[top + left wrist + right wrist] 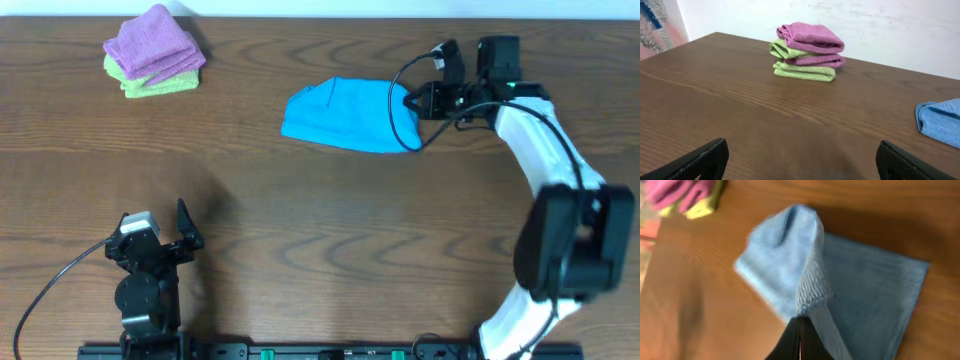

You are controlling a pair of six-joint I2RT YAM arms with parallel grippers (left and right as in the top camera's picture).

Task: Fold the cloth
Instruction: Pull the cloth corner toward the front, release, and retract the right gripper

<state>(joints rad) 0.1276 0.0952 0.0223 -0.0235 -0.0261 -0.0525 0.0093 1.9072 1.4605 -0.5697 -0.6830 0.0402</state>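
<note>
The right gripper pinches the bright sky-blue terry cloth at the table's 1 o'clock.
Its black fingers are clenched on a raised ridge of fabric at the cloth's 3 o'clock edge, and the rest lies rumpled on the brown wooden table. The left gripper hangs released near 7 o'clock, fingers wide apart, holding nothing. A folded purple cloth sits stacked on a light-green cloth at 10 o'clock.

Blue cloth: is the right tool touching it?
Touching. The right wrist view shows the right tool pinched shut on a raised fold of the cloth.
</note>
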